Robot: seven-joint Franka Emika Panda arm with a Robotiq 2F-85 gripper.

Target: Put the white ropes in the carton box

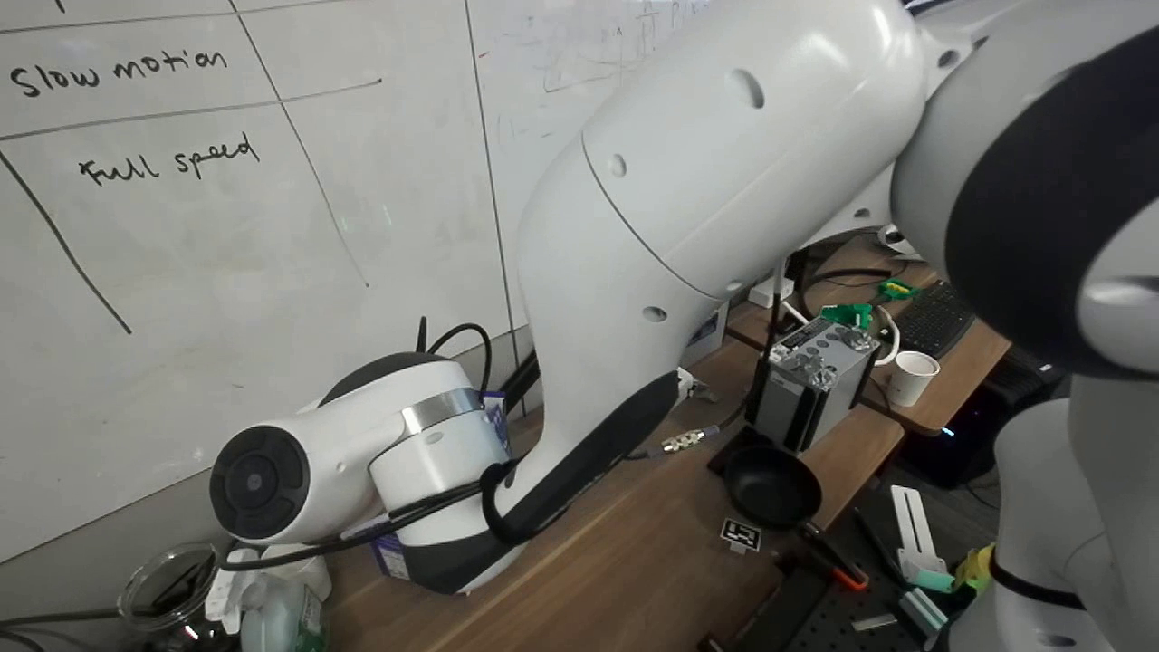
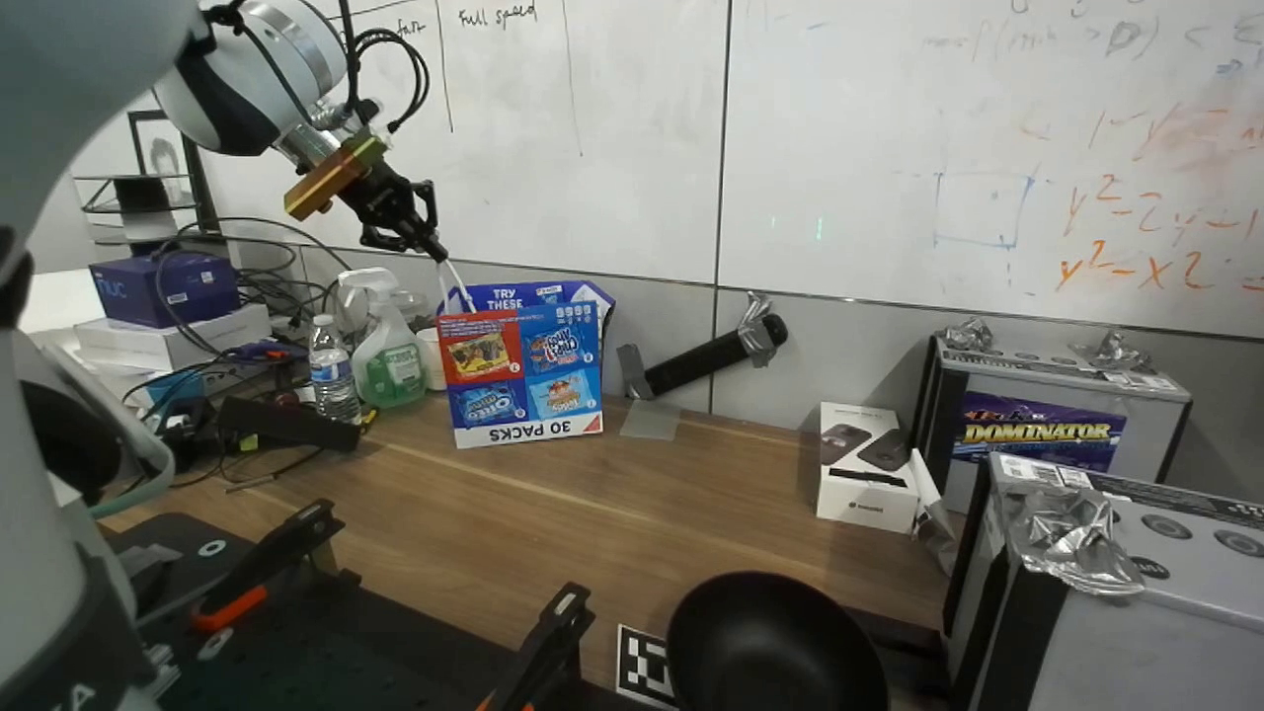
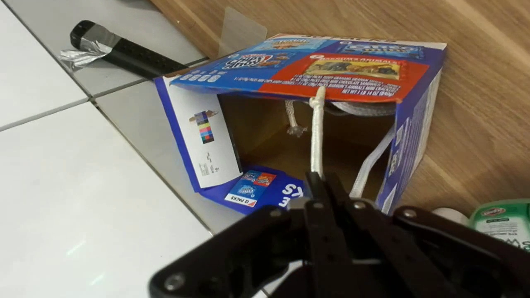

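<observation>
1 carton box is stood on the wooden table, close to the wall, with 4 snack packs pictured on its front panel and the wording "30 PACKS" turned upside down. The 1 gripper is tilted downward above the box's open top, its 2 fingers pressed together on the white ropes, which are pinched at the tips. The cord is placed partly inside the box and partly held above it. In the wrist view at least 4 stretches are seen: 1 with a knot near its end is pointed out from the fingertips, 1 frayed end is hung inside, 1 curved length is partly covered by the front panel, and 1 strand is set near a side wall; how many separate ropes are held cannot be told. In an exterior view the fingertips are hidden by the 1 white arm. Beside the box, 1 spray bottle and 1 water bottle are seen. Farther off, 1 white package, 2 grey batteries, 1 black pan and 1 printed marker are shown.
</observation>
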